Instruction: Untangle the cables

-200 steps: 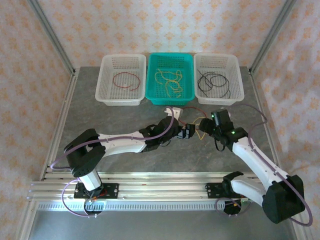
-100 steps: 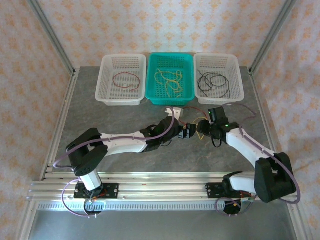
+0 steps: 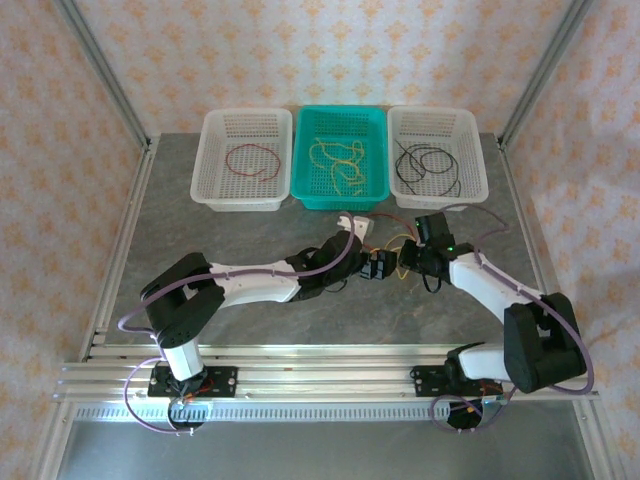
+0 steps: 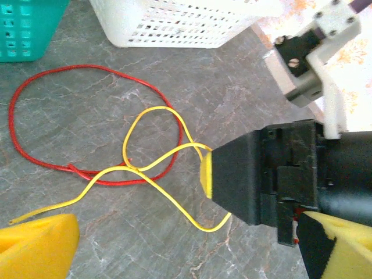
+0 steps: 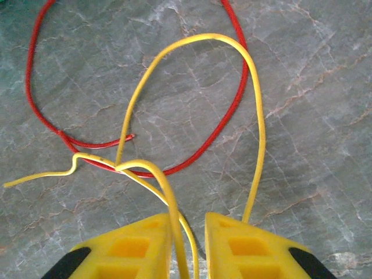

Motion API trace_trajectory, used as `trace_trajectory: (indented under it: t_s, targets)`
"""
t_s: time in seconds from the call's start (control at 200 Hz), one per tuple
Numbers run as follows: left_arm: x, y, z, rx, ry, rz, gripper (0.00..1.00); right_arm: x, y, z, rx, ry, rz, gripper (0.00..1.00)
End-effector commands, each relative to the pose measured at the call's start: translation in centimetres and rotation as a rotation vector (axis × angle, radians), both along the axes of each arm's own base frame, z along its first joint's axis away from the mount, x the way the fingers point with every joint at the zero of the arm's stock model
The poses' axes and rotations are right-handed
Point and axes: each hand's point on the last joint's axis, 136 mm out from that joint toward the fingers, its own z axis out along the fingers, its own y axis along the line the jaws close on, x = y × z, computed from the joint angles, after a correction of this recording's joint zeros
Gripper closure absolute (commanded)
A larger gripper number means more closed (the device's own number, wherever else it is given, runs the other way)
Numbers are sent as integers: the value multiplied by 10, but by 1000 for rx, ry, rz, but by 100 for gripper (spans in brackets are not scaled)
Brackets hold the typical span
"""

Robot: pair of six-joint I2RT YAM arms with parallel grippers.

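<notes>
It looked like a robotics lab cell: a grey stone-patterned tabletop (image 3: 200,240) boxed in by aluminium posts (image 3: 105,75) and patterned backdrop panels (image 3: 330,50), three plastic sorting baskets (image 3: 340,200) beyond the right claw (image 3: 405,258), slotted mounting rails (image 3: 320,380) on its near side.

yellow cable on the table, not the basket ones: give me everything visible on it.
Thin, flexible yellow cable, plastic-looking, lying on the grey table. It forms one open loop, crosses itself and overlaps the red cable; in the right wrist view a kinked free end trails left. Two strands run between the close-set fingers of the right gripper; a firm pinch can't be confirmed.
</notes>
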Motion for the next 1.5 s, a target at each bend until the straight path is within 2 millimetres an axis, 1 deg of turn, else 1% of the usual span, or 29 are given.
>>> trace_trajectory:
  t_s: [0.0, 0.11, 0.26, 0.32, 0.416, 0.511, 0.606, 0.651, 0.666, 0.691, 0.916, 1.131, 1.317, 1.497]
  targets:
    - [8, 6, 0, 16, 5, 26, 2, 3, -4, 9, -8, -61, -7, 83]
    - [11, 11, 0, 5, 12, 40, 2, 2, -2, 10, 5, -66, 1, 88]
    - [16, 21, 1, 26, 2, 67, 2, 3, 1, 15, 28, -79, 6, 91]
    - [18, 24, 2, 26, 1, 74, 2, 2, 2, 15, 31, -78, 8, 94]
    - [21, 30, 4, 34, -4, 78, 2, 1, 3, 16, 39, -75, 15, 95]
    - [23, 37, 4, 64, -13, 92, 2, 1, 6, 22, 50, -79, 30, 97]
    - [25, 45, 10, 72, -28, 113, 2, -1, 9, 33, 67, -92, 46, 99]
    - [25, 49, 14, 65, -34, 120, 2, -3, 11, 33, 73, -80, 51, 100]
    - [26, 50, 14, 64, -36, 123, 2, -3, 11, 42, 80, -105, 53, 100]
    - [25, 52, 17, 57, -40, 126, 2, -4, 11, 45, 85, -112, 57, 100]
    - [25, 64, 36, 17, -67, 149, 3, -8, 14, 71, 104, -149, 75, 100]
    - [26, 75, 49, -32, -73, 167, 4, -8, 19, 99, 137, -205, 102, 100]
    - [32, 88, 58, -47, -83, 187, 4, -7, 19, 116, 137, -244, 110, 100]
    - [45, 109, 80, -69, -116, 210, 4, -1, 16, 144, 129, -320, 102, 100]
